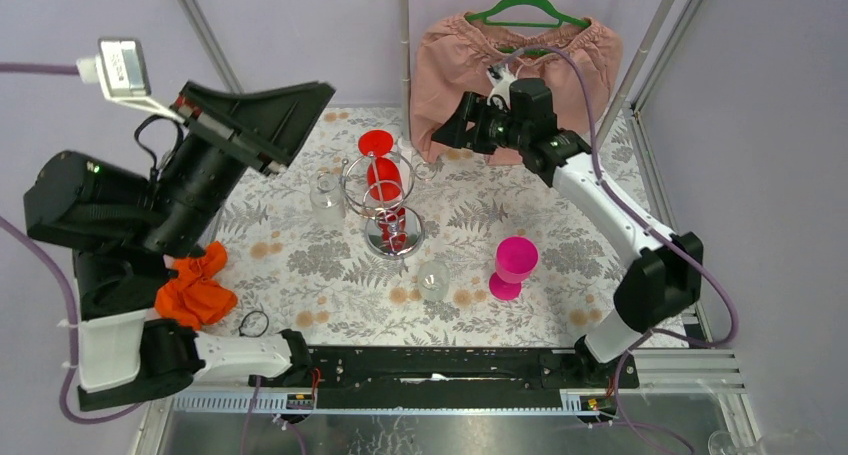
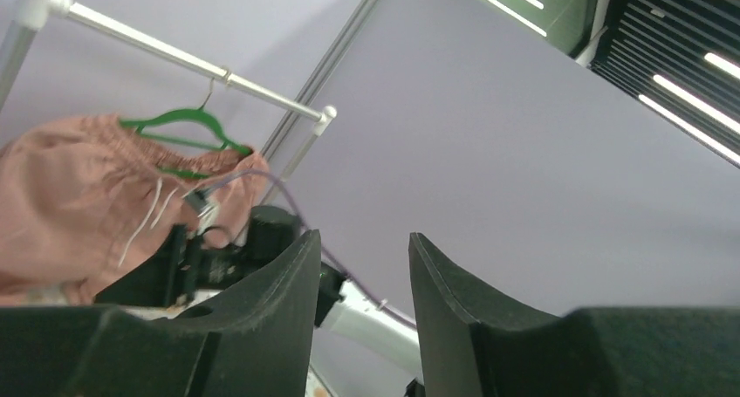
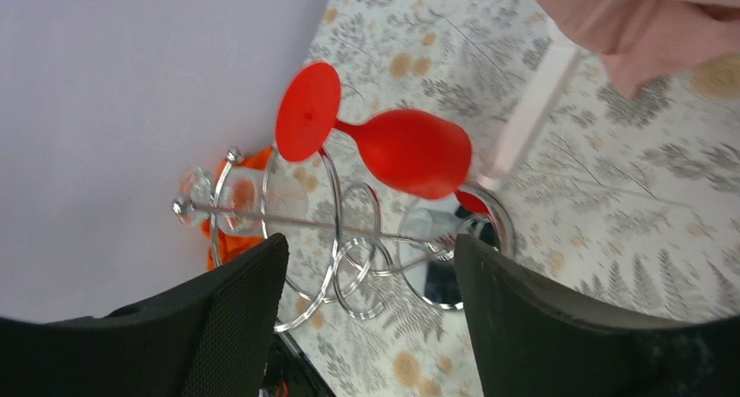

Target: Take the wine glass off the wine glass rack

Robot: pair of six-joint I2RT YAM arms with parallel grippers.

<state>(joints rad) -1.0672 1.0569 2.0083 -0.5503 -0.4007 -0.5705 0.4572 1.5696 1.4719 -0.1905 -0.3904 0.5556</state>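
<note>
**Left of the rack.** Left end effector (image 2: 362, 240) is raised well off the counter (image 1: 300, 255) and aimed upward. Its fingers are parted with nothing between them. Orange cloth (image 1: 195, 290) lies near-left. A clear glass (image 1: 327, 197) sits just beside the wine glass rack (image 1: 390, 230). Cannot tell whether it hangs from a hook or stands.

**At the rack.** Red wine glass (image 3: 410, 153) hangs bowl-down, its foot resting on the wire hooks at the rack's far side.

**Right of the rack.** Right end effector (image 3: 368, 244) is near the rack, pointed at it. It is wide open and empty. A magenta goblet (image 1: 513, 263) stands further right and nearer.

**Step in hand (judgement).** This looks like the approach to the red glass.
- Bracket the bowl or upper stem squarely and close gently. The bowl's rounded side may slip in the grip.
- Lift just enough to free the foot, then draw it out along the hook's open end.
- Pulling sideways against the wire could tip the rack.

**Views.**
- The right wrist view alone shows the foot seated on the wire and the finger gap lined up with the rack.
- The top view alone shows both arms and the counter layout.
- The left wrist view shows neither rack nor glass, only the pink garment (image 2: 78, 205), green hanger (image 2: 188, 118), right arm and wall.
</note>
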